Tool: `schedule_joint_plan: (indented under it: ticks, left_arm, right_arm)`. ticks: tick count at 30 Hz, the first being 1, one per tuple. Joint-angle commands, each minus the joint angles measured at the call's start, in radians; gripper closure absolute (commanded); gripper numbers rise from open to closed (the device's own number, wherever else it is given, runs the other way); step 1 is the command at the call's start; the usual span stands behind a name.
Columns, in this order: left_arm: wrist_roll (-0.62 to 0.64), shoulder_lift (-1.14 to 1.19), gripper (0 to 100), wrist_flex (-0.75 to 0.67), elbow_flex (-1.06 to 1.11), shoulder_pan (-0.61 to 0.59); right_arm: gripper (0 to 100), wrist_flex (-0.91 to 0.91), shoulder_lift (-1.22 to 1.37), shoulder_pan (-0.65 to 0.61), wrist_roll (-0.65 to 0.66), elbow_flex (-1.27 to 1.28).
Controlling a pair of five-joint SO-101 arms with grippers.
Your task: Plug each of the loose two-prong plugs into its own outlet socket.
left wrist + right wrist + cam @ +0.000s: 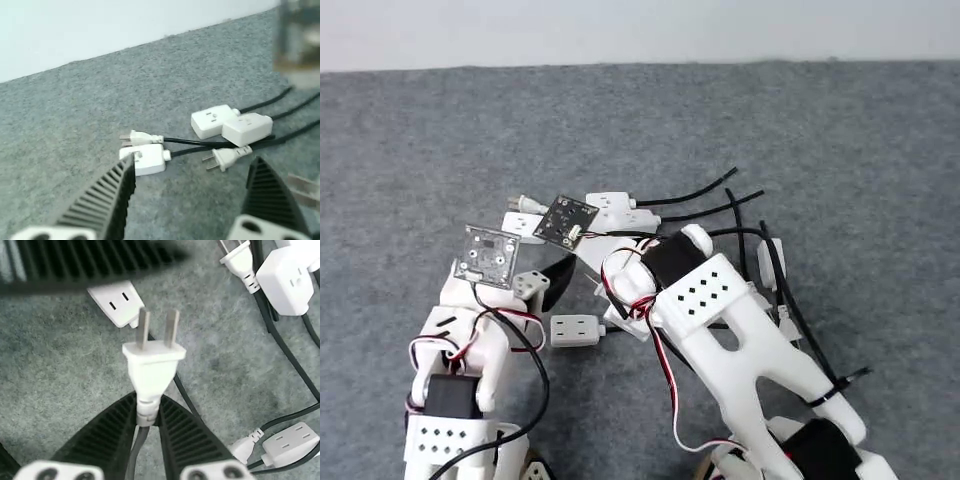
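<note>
Plugs: none seated that I can see, so the task looks early. The held plug (152, 362) is in the right gripper (148, 412), which is pinched on the strain relief behind the white body. The cord trails back between the fingers. The prongs point away from the gripper toward a white socket (116, 302) lying on the grey mat (820, 130). The prong tips are still well above its face, not touching. The slots sit off to one side of the prong line, so my guess is it needs an alignment tweak before the push.

The left gripper (194, 162) is spread wide, holds nothing and hovers over the mat. Ahead of it:
- first loose plug (141, 137), just beside a small socket block (149, 161)
- second loose plug (224, 159), prongs out, near the rear socket block (212, 120) and front socket block (247, 129), which touch each other

Left to do: insert the held plug, then pick and seat the loose ones. The corner socket (290, 442) has a plug end (245, 450) right beside it, but I can't tell if they are mated.
</note>
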Motion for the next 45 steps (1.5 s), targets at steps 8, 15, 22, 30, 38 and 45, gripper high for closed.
schedule_joint_plan:
  ticks: [8,15,22,30,38,45]
  left_arm:
    - [-0.005,-0.002,65,0.025,-0.027,0.017]
    - [-0.005,-0.002,65,0.025,-0.025,0.020]
    - [-0.006,-0.002,65,0.025,-0.025,0.023]
    - [-0.006,-0.002,65,0.025,-0.025,0.023]
    - [-0.008,-0.002,65,0.023,-0.025,0.021]
    - [-0.008,0.003,65,0.011,-0.024,0.017]
  right_arm:
    - [98.9,-0.214,0.150,0.120,0.011,0.094]
    - [85.1,-0.300,0.309,0.166,0.015,0.092]
    - [81.6,-0.341,0.346,0.165,0.011,0.092]
    - [82.2,-0.398,0.351,0.159,0.009,0.092]
    - [82.2,-0.404,0.395,0.084,-0.049,0.057]
    - [82.2,-0.397,0.507,0.074,-0.054,-0.017]
